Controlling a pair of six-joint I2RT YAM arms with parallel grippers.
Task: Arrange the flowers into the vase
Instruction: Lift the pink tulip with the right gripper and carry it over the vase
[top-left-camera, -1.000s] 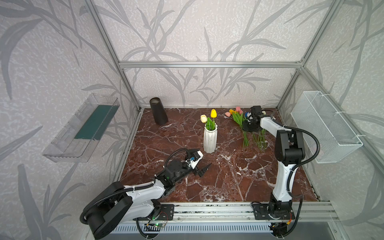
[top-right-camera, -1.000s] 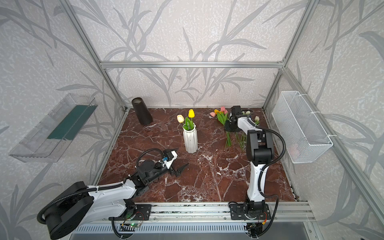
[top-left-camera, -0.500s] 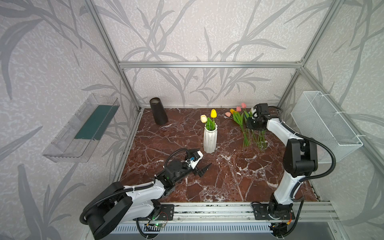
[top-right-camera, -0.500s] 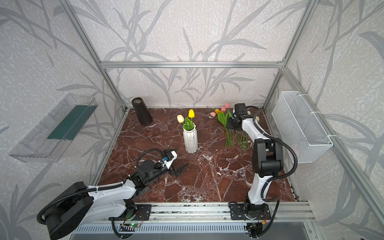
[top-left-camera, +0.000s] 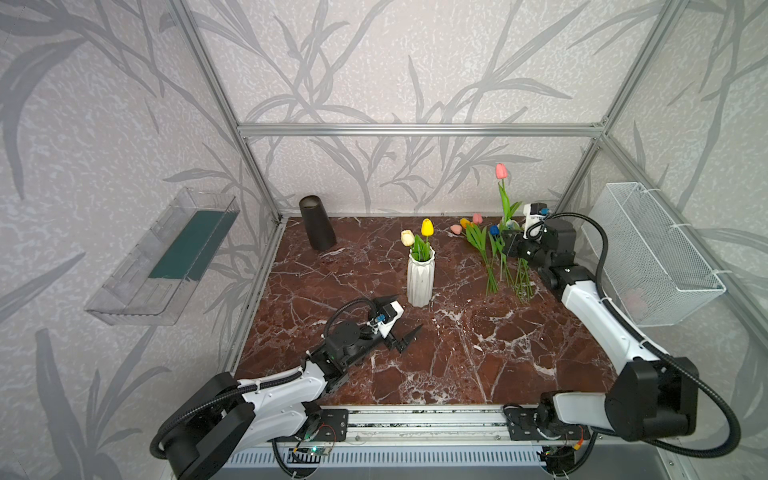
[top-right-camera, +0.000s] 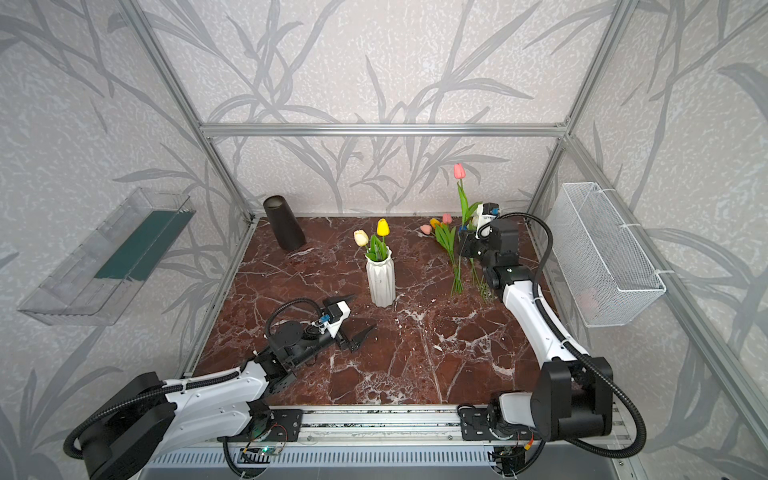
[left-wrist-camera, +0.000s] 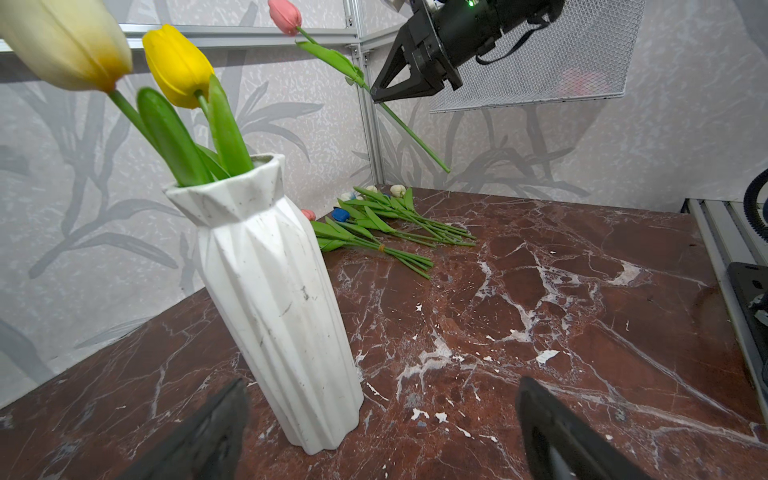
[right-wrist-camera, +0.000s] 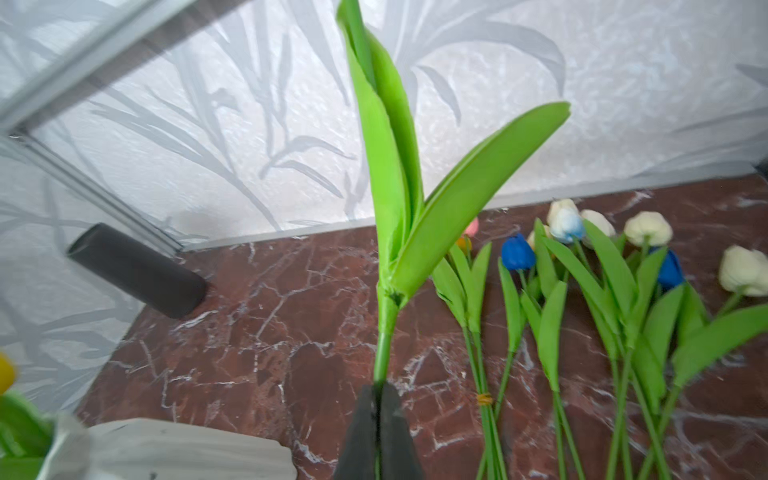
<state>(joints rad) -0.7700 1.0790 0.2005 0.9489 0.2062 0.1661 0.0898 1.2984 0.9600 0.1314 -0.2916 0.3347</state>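
White faceted ceramic vase (top-left-camera: 420, 278), mid-frame, holds yellow and cream tulips (top-left-camera: 427, 227). Right end effector (left-wrist-camera: 375, 96) grips pink tulip (top-left-camera: 501, 171) aloft, upper right. Loose tulips (right-wrist-camera: 552, 328) lie on red marble surface (top-left-camera: 457, 365), waiting. Left end effector (top-left-camera: 404, 315) wide, empty.

White vase (top-left-camera: 420, 278); pink tulip (top-left-camera: 501, 171); veined red-brown tabletop (top-left-camera: 457, 353).

Site was a robot lab cell: aluminium frame (top-left-camera: 415, 129), patterned panels (top-left-camera: 415, 62), marble-look table (top-left-camera: 457, 365), arms (top-left-camera: 598, 316) mounted on a rail (top-left-camera: 424, 422).
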